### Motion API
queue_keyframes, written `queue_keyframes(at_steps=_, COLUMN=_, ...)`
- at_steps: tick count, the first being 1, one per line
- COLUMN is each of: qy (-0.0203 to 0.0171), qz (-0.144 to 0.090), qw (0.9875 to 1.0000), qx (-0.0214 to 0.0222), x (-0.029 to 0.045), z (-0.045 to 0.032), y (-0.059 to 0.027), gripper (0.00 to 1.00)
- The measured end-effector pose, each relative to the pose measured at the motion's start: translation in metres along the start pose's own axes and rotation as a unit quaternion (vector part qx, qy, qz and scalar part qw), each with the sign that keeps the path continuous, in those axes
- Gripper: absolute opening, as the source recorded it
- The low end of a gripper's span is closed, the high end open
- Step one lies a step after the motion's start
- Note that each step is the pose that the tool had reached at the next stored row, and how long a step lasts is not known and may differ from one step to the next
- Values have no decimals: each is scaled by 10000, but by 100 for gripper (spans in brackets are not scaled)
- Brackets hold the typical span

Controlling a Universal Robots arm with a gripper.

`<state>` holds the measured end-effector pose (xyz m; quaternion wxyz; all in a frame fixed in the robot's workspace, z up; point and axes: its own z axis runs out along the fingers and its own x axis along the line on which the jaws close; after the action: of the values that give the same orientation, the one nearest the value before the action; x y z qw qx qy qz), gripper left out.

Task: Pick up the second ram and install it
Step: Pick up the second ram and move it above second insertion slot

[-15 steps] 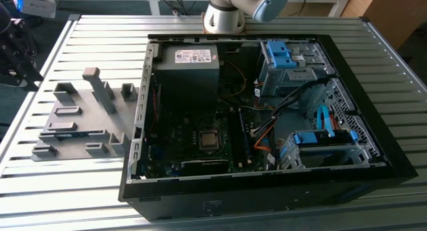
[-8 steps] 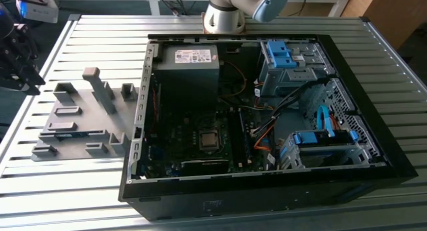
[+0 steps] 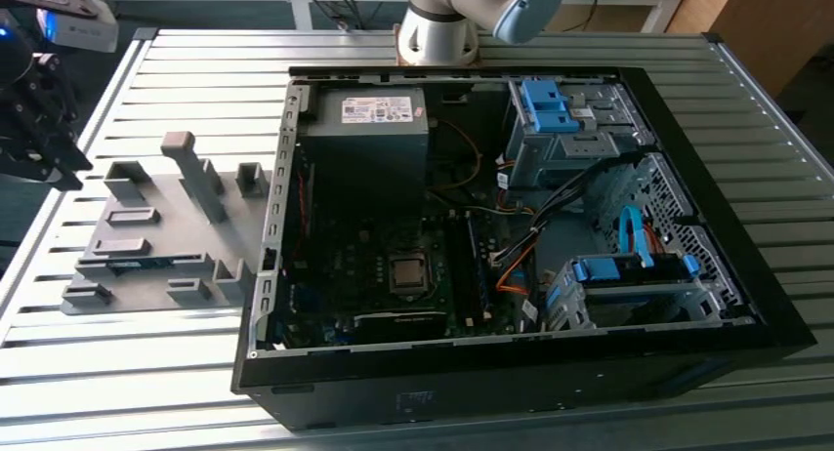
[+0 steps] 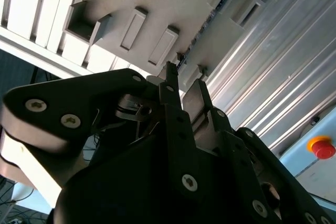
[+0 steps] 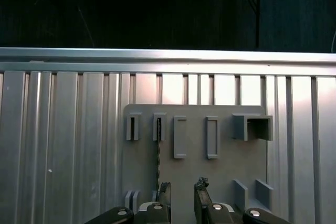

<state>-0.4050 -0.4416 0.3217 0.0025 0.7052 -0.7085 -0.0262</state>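
Hanging over the grey holder tray [image 5: 220, 171], the gripper [image 5: 182, 187] has its two fingers spread apart with nothing between them. The second ram [image 5: 158, 153] stands on its thin edge in the tray, untouched. In the first wrist view it reads as a dark narrow line running from one slotted post toward the gripper. Its near end sits close beside one fingertip [image 5: 164, 190] rather than under the middle of the gap (whether that is only the camera's angle I cannot tell). The second wrist view looks past the black finger links to the same stick lying edge-on along the tray, and to a red button [image 4: 323, 148] off at the table's side. In the exterior view the tray lies on the ribbed aluminium table [image 3: 156, 373] at the exterior view's left. Just beside it is the open computer case [image 3: 729, 305], lying on its side, with its motherboard [image 3: 404, 275] exposed and bright-blue drive-bay clips [image 3: 548, 104] at its far end.
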Motion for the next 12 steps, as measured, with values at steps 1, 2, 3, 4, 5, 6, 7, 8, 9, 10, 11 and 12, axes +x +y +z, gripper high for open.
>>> queue_keyframes(at_steps=1, qy=0, qz=0, qw=10000, qx=1, x=0, z=7, y=-1, gripper=32)
queue_keyframes(at_steps=2, qy=0, qz=0, qw=10000, qx=0, x=1, z=14, y=-1, gripper=32)
queue_keyframes(at_steps=3, qy=0, qz=0, qw=10000, qx=0, x=1, z=21, y=-1, gripper=32)
queue_keyframes(at_steps=4, qy=0, qz=0, qw=10000, qx=0, x=1, z=28, y=-1, gripper=32)
queue_keyframes(at_steps=5, qy=0, qz=0, qw=10000, qx=0, x=1, z=35, y=-2, gripper=32)
queue_keyframes(at_steps=6, qy=0, qz=0, qw=10000, qx=0, x=2, z=41, y=-2, gripper=32)
queue_keyframes(at_steps=7, qy=0, qz=0, qw=10000, qx=0, x=2, z=47, y=-2, gripper=32)
queue_keyframes(at_steps=8, qy=0, qz=0, qw=10000, qx=0, x=2, z=53, y=-2, gripper=32)
queue_keyframes(at_steps=9, qy=0, qz=0, qw=10000, qx=0, x=2, z=59, y=-3, gripper=32)
queue_keyframes(at_steps=10, qy=0, qz=0, qw=10000, qx=0, x=2, z=64, y=-3, gripper=32)
queue_keyframes(at_steps=11, qy=0, qz=0, qw=10000, qx=0, x=3, z=70, y=-3, gripper=32)
queue_keyframes(at_steps=12, qy=0, qz=0, qw=10000, qx=0, x=3, z=76, y=-3, gripper=32)
